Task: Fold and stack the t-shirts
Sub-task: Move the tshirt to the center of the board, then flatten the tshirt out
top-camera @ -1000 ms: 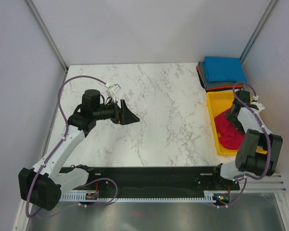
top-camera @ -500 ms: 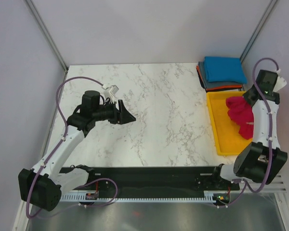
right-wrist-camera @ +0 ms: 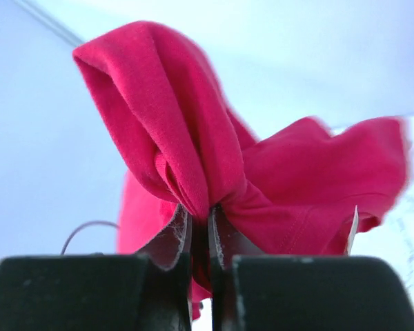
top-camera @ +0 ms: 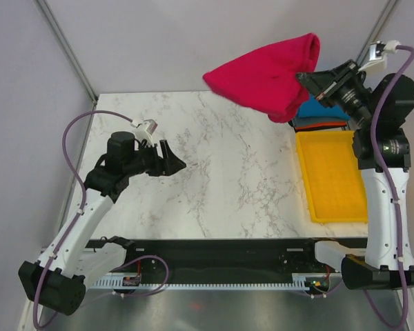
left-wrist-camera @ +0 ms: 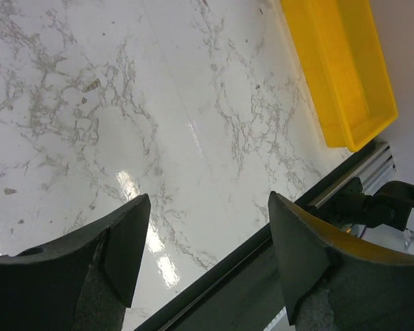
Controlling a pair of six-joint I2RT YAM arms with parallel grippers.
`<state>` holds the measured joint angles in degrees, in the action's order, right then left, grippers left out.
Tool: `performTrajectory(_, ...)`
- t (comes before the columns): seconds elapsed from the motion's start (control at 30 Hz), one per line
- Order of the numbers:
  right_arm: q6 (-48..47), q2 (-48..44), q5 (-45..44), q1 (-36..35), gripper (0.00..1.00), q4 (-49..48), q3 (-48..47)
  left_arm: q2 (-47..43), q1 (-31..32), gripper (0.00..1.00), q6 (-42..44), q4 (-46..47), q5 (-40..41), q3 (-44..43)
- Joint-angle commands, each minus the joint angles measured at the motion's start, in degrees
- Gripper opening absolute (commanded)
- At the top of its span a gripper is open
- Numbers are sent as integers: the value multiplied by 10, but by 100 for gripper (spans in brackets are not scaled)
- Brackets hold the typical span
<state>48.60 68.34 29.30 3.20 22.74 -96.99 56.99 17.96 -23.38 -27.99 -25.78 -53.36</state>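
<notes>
Right gripper (right-wrist-camera: 199,227) is clamping the red tee (top-camera: 262,76) aloft, probably to spread it on the table (top-camera: 228,172) below; left gripper (left-wrist-camera: 207,207) is hovering, jaws apart.

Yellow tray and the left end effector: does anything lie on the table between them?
No. The top view shows only bare marble table between the left end effector and the yellow tray; the left wrist view agrees.

Your white, grey-veined marble table (top-camera: 241,158) across the middle of the frame, pale lilac walls (top-camera: 159,41) along top and left, slanting metal posts (top-camera: 65,48) in the upper corners, soft glare (left-wrist-camera: 193,131) on the tabletop.
</notes>
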Motion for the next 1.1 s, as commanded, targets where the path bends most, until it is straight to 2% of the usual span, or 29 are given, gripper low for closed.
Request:
performTrajectory(0.0, 27, 7, 24, -34, 13, -49, 108, -51, -3, 77, -26, -17, 44, -21)
performTrajectory(0.03, 16, 8, 17, -66, 18, -58, 174, -59, -3, 77, -33, -19, 38, -17)
performTrajectory(0.1, -21, 11, -4, -97, 30, -67, 241, -81, -3, 78, -40, -22, 30, -12)
performTrajectory(0.13, -30, 20, -11, -121, 46, -80, 302, -86, -4, 78, -45, -22, 17, -3)
performTrajectory(0.2, -67, 31, -14, -140, 60, -77, 346, -85, -3, 78, -47, -23, 7, 17)
performTrajectory(0.23, -77, 36, -31, -146, 62, -59, 377, -78, -3, 78, -44, -23, -3, 24)
performTrajectory(0.3, -115, 37, -67, -148, 64, 2, 397, -51, -3, 78, -44, -22, -28, 42)
performTrajectory(0.33, -129, 43, -131, -148, 65, 29, 398, -39, -3, 78, -45, -20, -42, 48)
performTrajectory(0.43, -146, 50, -202, -147, 65, 76, 419, 19, 3, 77, -59, -1, -66, 61)
performTrajectory(0.67, -162, 104, -200, -159, 62, 21, 453, 149, 88, 77, -107, 83, -28, 54)
performTrajectory(0.77, -188, 153, -198, -161, 61, -21, 425, 232, 115, 77, -120, 125, -19, 39)
performTrajectory(0.87, -227, 226, -184, -160, 62, -47, 376, 305, 121, 75, -115, 123, -5, 11)
performTrajectory(0.9, -237, 246, -162, -161, 62, -50, 353, 313, 123, 73, -112, 114, 44, 0)
performTrajectory(1.0, -262, 306, -129, -162, 64, -63, 342, 322, 126, 73, -110, 100, 122, 0)
performTrajectory(1.07, -269, 333, -105, -161, 64, -75, 346, 327, 126, 74, -105, 99, 124, -4)
